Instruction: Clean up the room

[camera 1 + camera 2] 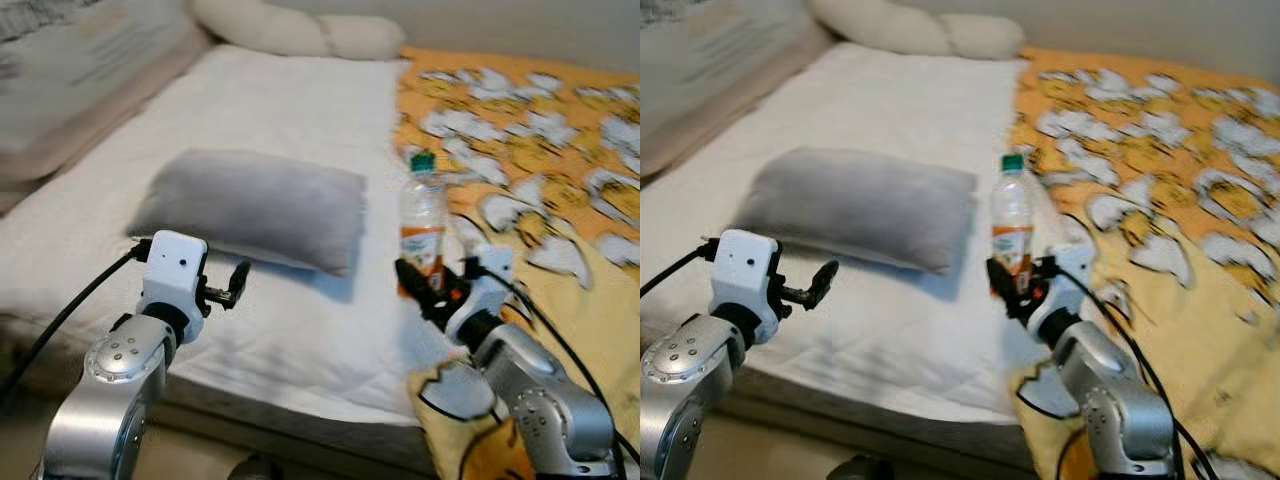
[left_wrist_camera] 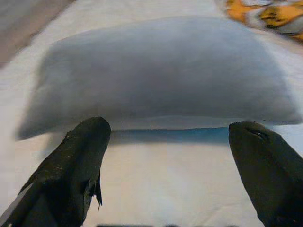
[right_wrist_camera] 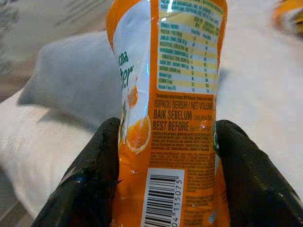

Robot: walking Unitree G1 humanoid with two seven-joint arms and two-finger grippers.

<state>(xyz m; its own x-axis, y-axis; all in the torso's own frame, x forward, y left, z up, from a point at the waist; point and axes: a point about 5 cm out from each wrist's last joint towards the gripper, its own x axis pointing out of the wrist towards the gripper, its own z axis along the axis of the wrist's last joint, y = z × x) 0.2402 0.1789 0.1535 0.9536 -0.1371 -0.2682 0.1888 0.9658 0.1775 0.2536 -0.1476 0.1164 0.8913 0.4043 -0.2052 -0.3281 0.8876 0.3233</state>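
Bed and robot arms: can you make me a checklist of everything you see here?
Surface: bed with white cover.
Job's things: bottle, orange label, green cap, upright, held.
Clutter: gray pillow on the white cover; orange patterned blanket on the right.
Grippers: right gripper shut on the bottle; left gripper open, facing the pillow.
Cables: black cables run along both arms.
Surroundings: long white cushion at the far end.
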